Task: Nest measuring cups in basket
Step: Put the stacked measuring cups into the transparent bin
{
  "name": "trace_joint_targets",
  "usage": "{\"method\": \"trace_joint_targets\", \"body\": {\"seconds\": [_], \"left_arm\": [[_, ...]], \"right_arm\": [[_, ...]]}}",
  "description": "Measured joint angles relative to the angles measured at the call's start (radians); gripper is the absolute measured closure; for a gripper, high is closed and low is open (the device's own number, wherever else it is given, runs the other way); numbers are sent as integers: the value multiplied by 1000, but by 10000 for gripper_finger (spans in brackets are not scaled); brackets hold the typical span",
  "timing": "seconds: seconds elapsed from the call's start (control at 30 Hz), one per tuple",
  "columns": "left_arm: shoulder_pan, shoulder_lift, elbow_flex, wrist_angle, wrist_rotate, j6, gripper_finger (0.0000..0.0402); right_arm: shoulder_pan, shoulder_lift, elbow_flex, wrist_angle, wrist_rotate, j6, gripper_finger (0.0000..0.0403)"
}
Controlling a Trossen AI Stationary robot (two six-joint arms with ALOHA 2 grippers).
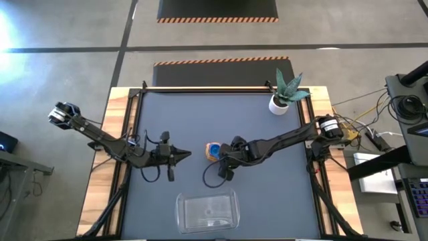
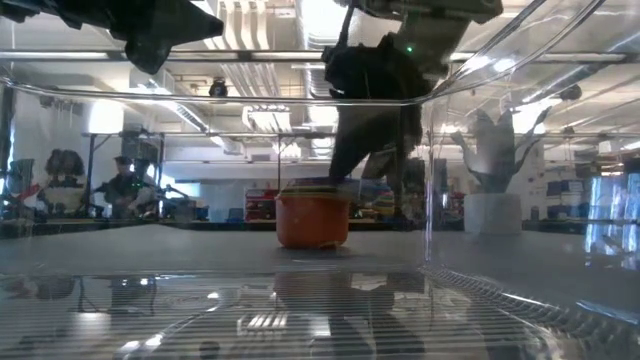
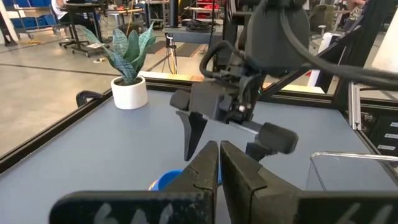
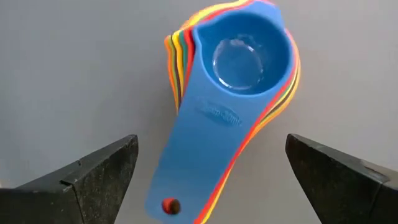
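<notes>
Right gripper hangs directly over the stack of measuring cups, its fingers spread wide to either side of the handles and touching nothing. Those cups sit nested one inside another, blue on top with orange, red, yellow and green edges fanning out beneath, resting on the grey table near its centre, apart from the clear basket that lies at the near edge. Left gripper waits just beside the stack on the opposite side, above the table, its fingers pressed together on nothing. At the far right corner stands a white plant pot
</notes>
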Motion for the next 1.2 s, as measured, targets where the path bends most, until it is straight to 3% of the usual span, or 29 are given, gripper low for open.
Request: {"method": "trace_joint_targets", "body": {"seconds": [0.3,0.63,0.83,1.2], "left_arm": [[8,0,0,0,-1,2,402],[10,1,0,-8,0,3,402],[10,2,0,-8,0,4,402],[10,2,0,-8,0,4,402]], "right_arm": [[-17,95,0,41,-25,-19,6],[-38,107,15,52,-26,-30,15],[-40,107,16,52,-48,-35,52],[-40,107,17,52,-115,-34,159]]}}
